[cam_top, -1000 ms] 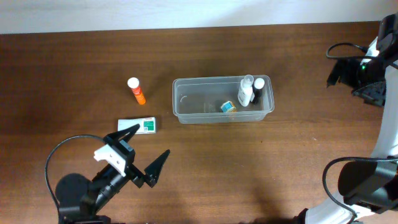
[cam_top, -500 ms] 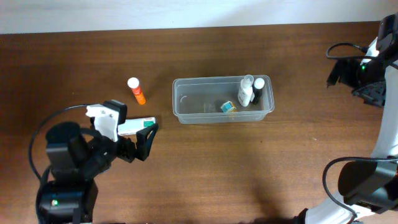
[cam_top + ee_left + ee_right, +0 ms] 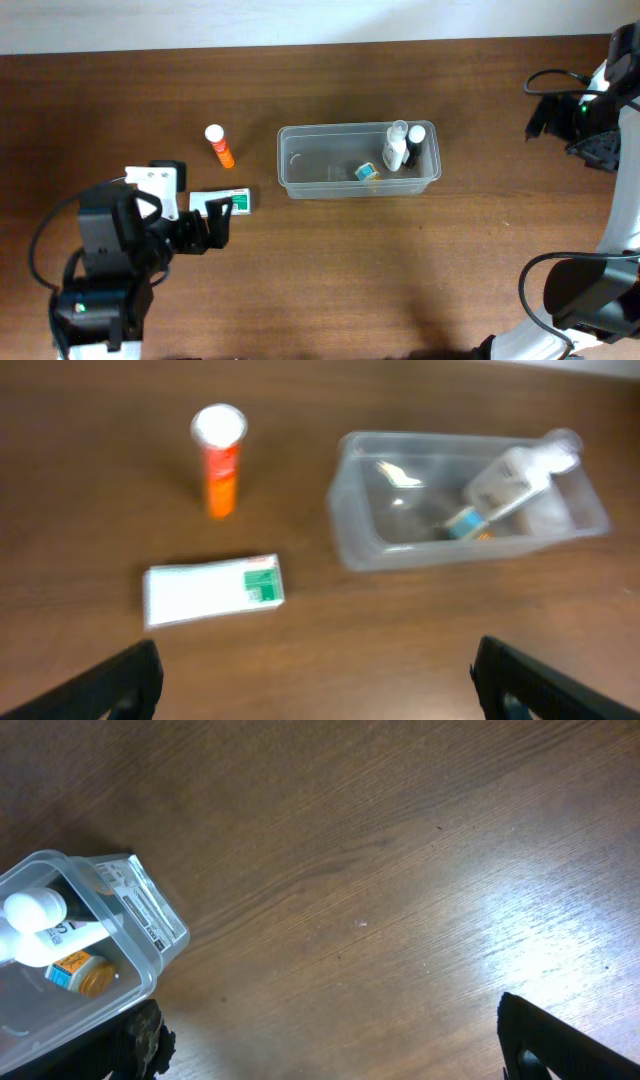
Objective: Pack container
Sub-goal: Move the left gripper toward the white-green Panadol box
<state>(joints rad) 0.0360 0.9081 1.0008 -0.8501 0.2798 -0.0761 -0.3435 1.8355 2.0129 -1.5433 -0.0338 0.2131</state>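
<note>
**Left fingers spread high above the table — container mid-table**

The clear container (image 3: 288, 160) stands on the brown table (image 3: 400, 270) near its middle. It holds two white-capped bottles (image 3: 396, 148) at its right end and a small blue-and-orange item (image 3: 367, 172). To its left lie an orange tube (image 3: 219, 148) with a white cap and a white-and-green box (image 3: 235, 203). The left gripper (image 3: 315, 655) is well above the table, fingers wide apart. The right gripper (image 3: 328, 1015) — fingers likewise apart — hangs well off to the container's right.
</note>
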